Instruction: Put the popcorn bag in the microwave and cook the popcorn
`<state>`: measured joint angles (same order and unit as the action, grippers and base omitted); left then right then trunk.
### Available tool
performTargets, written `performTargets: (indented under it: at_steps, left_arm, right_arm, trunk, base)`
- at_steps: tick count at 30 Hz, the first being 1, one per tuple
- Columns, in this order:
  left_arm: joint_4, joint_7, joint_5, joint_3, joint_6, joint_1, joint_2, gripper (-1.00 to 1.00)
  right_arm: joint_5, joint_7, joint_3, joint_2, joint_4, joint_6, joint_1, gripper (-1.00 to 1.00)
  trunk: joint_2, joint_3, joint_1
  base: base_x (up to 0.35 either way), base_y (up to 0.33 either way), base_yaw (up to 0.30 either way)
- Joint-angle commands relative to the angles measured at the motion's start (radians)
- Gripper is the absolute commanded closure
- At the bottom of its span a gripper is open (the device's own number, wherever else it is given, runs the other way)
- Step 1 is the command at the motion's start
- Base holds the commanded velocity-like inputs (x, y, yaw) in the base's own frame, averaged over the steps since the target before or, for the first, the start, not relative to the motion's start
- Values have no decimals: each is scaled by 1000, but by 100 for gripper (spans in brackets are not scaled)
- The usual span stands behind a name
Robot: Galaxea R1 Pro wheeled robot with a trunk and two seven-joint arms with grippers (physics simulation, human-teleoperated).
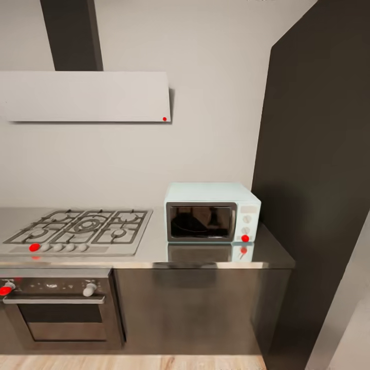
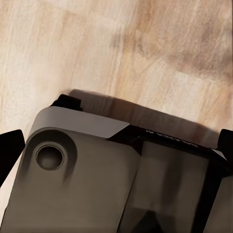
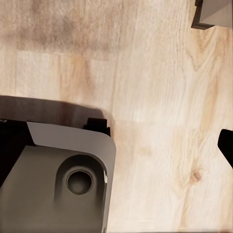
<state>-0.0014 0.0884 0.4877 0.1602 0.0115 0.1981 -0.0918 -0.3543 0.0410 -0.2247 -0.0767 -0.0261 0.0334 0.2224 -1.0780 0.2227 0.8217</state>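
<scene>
While microwave (image 1: 212, 212) sits door-shut on countertop (image 1: 154, 252), bag unseen; jaw state can't tell. Risk: robot drives past w/o bag, wrists face floor (image 2: 97, 48).

Base housing (image 2: 92, 184): matte grey panel, rounded corners, black trim along the edge.
Recessed port (image 2: 50, 156): circular, dark, set into a raised rounded boss.
Dark panel (image 2: 170, 189): smoky, translucent, faint illegible lettering above it.
Fingertips (image 2: 10, 148): black, blunt.
Base corner (image 3: 73, 179): same grey shell, round recess, black bracket.
</scene>
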Motion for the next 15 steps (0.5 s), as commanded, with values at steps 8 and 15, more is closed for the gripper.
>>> performTargets:
  at_steps: [8,15]
  left_arm:
    - [0,4,11,9,1,1,0,-100]
    - [0,4,11,9,1,1,0,-100]
  right_arm:
    - [-8,2,-8,-2,-3,3,2,-100]
    - [-13,3,-6,-4,-2,6,2,-100]
  trunk:
    - [-1,1,0]
    - [-1,1,0]
  base:
    - [0,-1,-212]
    - [0,0,-21]
